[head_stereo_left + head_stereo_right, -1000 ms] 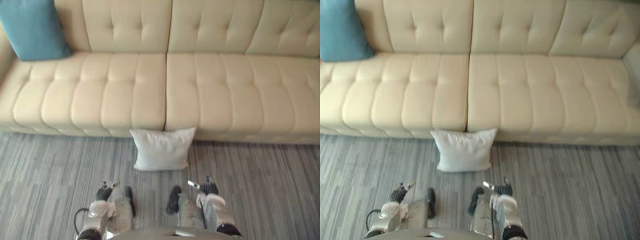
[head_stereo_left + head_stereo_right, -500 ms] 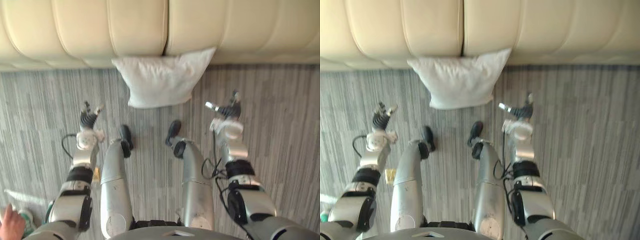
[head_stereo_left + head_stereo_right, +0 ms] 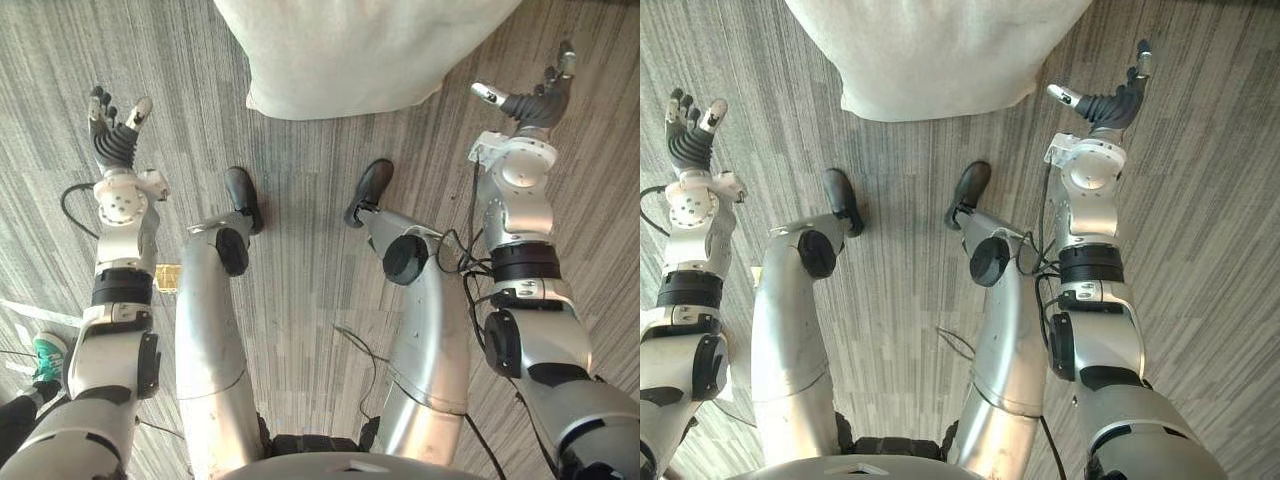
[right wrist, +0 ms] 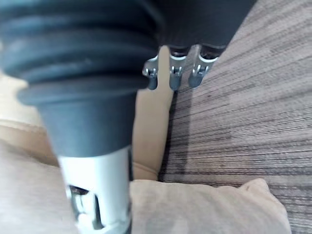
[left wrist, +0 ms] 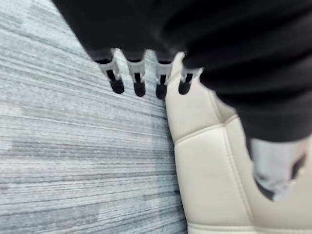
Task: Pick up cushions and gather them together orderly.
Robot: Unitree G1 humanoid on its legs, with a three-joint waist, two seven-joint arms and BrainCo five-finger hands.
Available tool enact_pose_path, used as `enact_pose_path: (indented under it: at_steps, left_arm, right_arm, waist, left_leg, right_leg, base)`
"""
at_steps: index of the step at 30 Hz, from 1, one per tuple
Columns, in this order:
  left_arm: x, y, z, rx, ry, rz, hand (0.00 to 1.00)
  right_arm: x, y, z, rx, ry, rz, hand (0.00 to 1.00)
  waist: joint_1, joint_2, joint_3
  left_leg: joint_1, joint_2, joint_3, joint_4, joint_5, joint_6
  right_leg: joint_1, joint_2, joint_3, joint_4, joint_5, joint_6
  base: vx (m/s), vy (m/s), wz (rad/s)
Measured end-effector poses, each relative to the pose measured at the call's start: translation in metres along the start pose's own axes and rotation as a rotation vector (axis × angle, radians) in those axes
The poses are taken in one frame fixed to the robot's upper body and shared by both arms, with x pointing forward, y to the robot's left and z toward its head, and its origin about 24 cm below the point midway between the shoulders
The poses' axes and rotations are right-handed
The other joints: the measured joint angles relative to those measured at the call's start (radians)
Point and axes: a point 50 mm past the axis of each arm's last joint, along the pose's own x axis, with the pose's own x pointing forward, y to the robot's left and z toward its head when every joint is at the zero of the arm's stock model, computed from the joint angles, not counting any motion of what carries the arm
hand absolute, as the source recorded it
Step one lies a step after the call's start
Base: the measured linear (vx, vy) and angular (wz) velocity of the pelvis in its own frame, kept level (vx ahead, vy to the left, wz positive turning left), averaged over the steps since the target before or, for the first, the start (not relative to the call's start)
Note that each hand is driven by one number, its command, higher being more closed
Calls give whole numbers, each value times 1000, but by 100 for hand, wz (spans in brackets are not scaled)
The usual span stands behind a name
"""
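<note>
Reaching forward over the grey striped carpet [image 3: 300, 170], both arms stretch out nearly straight on either side of the white cushion [image 3: 350, 50]; the cushion lies on the floor ahead of the robot, between the two hands and held by neither. The left hand [image 3: 114, 146] is raised at the end of its arm with the palm turned inward, its fingers [image 5: 139, 87] spread and only lightly bent, the thumb standing off to one side, nothing in its grasp; it is well apart from the cushion's near left corner. The right hand [image 3: 530, 103] sits just beside the cushion's near right corner without touching it, fingers [image 4: 173, 78] extended in a loose row and the thumb splayed wide, likewise empty. In the left wrist view the cream sofa [image 5: 209, 161] rises from the carpet past the fingertips; a pale shape at the edge there may be the cushion, though it is too blurred to tell. A person's teal shoe [image 3: 45, 357] rests on the carpet behind the left arm.
</note>
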Motion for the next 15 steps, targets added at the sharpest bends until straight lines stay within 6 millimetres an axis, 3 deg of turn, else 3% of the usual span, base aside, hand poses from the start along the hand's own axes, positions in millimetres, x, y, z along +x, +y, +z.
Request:
enact_pose_path:
  at_steps: [4, 6, 8, 12, 13, 14, 15]
  left_arm:
    - [9, -29, 28, -6, -80, -75, 0]
    - [12, -51, 52, 29, -163, -123, 0]
    - [10, -61, 61, 54, -207, -142, 0]
    - [0, -97, 99, 91, -375, -197, 0]
    - [-4, -105, 108, 90, -414, -209, 0]
    - [-8, -113, 116, 90, -445, -229, 100]
    - [-9, -116, 117, 87, -449, -231, 100]
  right_arm:
    - [1, 30, 23, 57, -51, 36, 0]
    - [0, 50, 42, 74, -101, 66, 0]
    - [-3, 61, 51, 86, -129, 70, 0]
    - [-13, 78, 79, 80, -243, 41, 0]
    - [-16, 80, 85, 87, -268, 27, 100]
    - [-21, 83, 91, 98, -289, 20, 100]
    - [-22, 84, 93, 107, -296, 14, 100]
  waist:
    - [-8, 0, 0]
    - [-10, -1, 0]
    - [-13, 0, -1]
    - [-21, 0, -1]
    - [-25, 0, -1]
    - [-30, 0, -1]
    - [-32, 0, -1]
  left_leg:
    - [-67, 2, -16, 36, -1, -5]
    - [-87, 2, -23, 39, 3, -12]
    - [-88, 1, -23, 39, 4, -14]
    - [-90, -4, -25, 38, 4, -16]
    - [-91, -5, -25, 38, 4, -17]
    - [-91, -5, -25, 38, 3, -17]
    - [-91, -5, -25, 39, 3, -17]
  right_leg:
    - [-67, -6, 0, 42, -14, -10]
    - [-84, -7, -6, 50, -19, -19]
    - [-85, -7, -7, 54, -20, -21]
    - [-86, -6, -6, 63, -17, -26]
    - [-87, -6, -5, 63, -17, -26]
    - [-87, -6, -4, 63, -17, -26]
    - [-87, -6, -4, 63, -17, -26]
  base:
    - [-17, -20, 5]
    - [-14, -28, 6]
    - [-7, -15, 4]
    - [-5, -9, 4]
    - [0, 0, 0]
    - [0, 0, 0]
    - [0, 0, 0]
